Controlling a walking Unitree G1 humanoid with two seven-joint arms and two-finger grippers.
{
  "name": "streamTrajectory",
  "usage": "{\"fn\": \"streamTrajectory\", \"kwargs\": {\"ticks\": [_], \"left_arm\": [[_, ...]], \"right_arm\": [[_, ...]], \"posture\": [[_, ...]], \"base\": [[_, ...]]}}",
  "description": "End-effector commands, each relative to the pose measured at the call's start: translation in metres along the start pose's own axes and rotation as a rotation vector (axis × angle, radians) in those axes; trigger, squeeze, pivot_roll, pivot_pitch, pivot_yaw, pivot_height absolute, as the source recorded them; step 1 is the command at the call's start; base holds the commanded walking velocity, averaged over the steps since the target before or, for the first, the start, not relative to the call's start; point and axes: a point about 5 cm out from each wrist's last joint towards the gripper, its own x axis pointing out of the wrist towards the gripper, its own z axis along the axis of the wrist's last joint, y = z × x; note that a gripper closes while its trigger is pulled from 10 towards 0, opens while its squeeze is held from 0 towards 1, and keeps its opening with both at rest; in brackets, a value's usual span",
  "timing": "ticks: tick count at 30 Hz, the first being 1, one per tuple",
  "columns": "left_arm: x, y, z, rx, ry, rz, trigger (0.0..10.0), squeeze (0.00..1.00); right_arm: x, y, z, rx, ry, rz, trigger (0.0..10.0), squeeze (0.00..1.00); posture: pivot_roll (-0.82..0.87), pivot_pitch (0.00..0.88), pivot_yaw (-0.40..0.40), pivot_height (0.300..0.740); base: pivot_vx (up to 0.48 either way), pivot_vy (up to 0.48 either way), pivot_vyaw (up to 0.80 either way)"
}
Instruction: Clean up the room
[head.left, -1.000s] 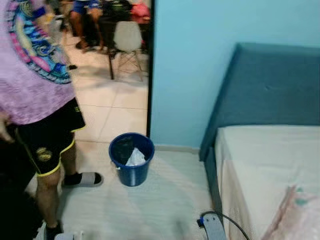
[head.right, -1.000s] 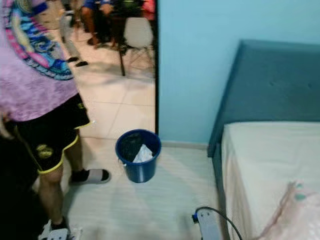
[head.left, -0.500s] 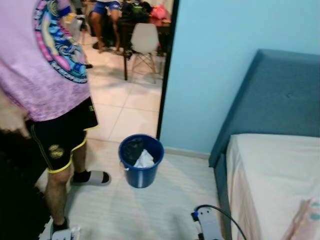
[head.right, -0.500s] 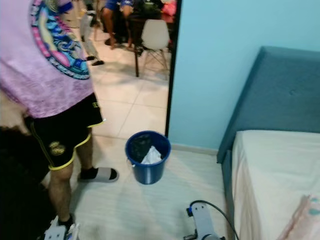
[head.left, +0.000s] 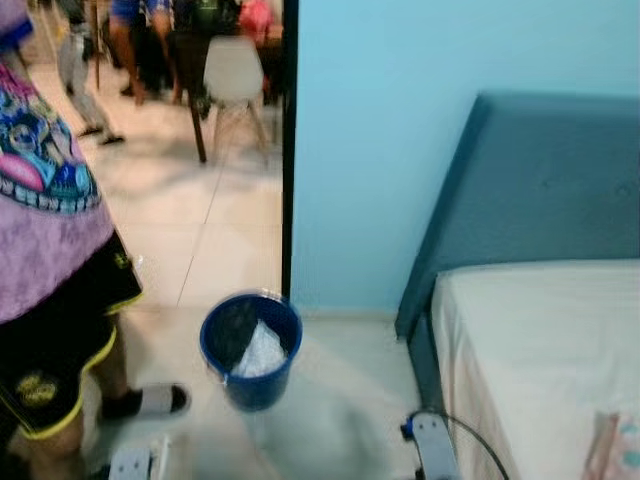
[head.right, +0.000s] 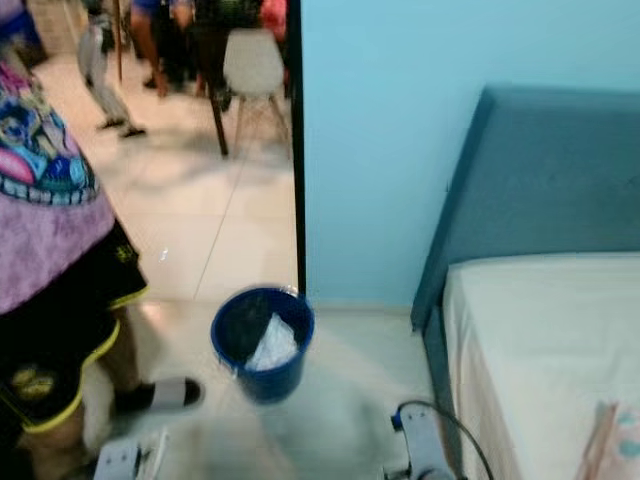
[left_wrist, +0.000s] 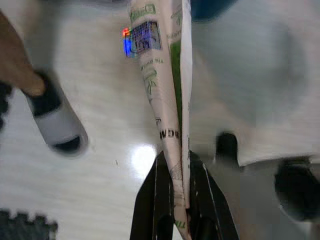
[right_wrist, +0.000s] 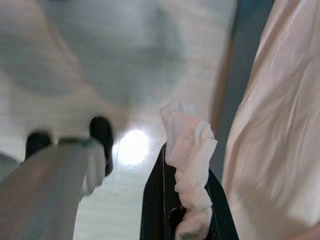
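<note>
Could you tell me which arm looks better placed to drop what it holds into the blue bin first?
Probably the left: its pincer, shut on flat printed packaging, is on the blue bin's side. The right pincer, gripping a crumpled tissue, hangs beside the bed.

blue bucket (head.left: 250, 348) on pale floor, white crumpled paper (head.left: 260, 352) inside | person (head.left: 50, 270) in purple shirt, black shorts left of bucket | bed (head.left: 535, 350) with blue headboard right of bucket | white chair (head.left: 233, 80) far beyond bucket, through doorway
</note>
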Motion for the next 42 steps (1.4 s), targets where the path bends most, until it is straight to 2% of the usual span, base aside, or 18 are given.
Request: {"fn": "streamTrajectory", "kwargs": {"ticks": [1, 6, 22, 29, 33, 42], "left_arm": [[-0.001, 0.0, -0.004, -0.002, 0.016, 0.0, 10.0, 0.0], [-0.001, -0.001, -0.004, -0.009, 0.011, -0.004, 10.0, 0.0], [-0.001, -0.003, -0.002, -0.027, -0.008, -0.047, 10.0, 0.0], [-0.001, -0.007, -0.002, -0.042, -0.004, -0.106, 10.0, 0.0], [-0.001, -0.012, -0.004, -0.062, 0.013, -0.188, 10.0, 0.0], [-0.001, -0.012, -0.002, -0.027, 0.005, -0.196, 10.0, 0.0]], "right_arm": [[0.0, 0.005, -0.006, 0.016, 0.022, 0.011, 10.0, 0.0], [0.0, 0.005, -0.005, 0.017, 0.018, 0.008, 10.0, 0.0], [0.0, 0.007, -0.005, 0.008, 0.016, 0.008, 10.0, 0.0], [0.0, 0.006, -0.005, 0.006, 0.017, 0.005, 10.0, 0.0], [-0.001, 0.004, -0.008, 0.003, 0.025, 0.0, 10.0, 0.0], [-0.001, 0.002, -0.01, 0.004, 0.03, -0.006, 10.0, 0.0]], "posture": [[0.02, 0.061, -0.075, 0.74], [0.02, 0.062, -0.075, 0.74], [0.0, 0.063, -0.069, 0.74], [0.0, 0.065, -0.071, 0.74], [-0.01, 0.066, -0.071, 0.74], [-0.03, 0.068, -0.071, 0.74]], "base": [[0.48, 0.0, -0.8], [0.48, 0.0, -0.8], [0.44, 0.0, 0.0], [0.0, 0.0, 0.0], [0.0, 0.0, 0.0], [0.0, 0.0, 0.0]]}}
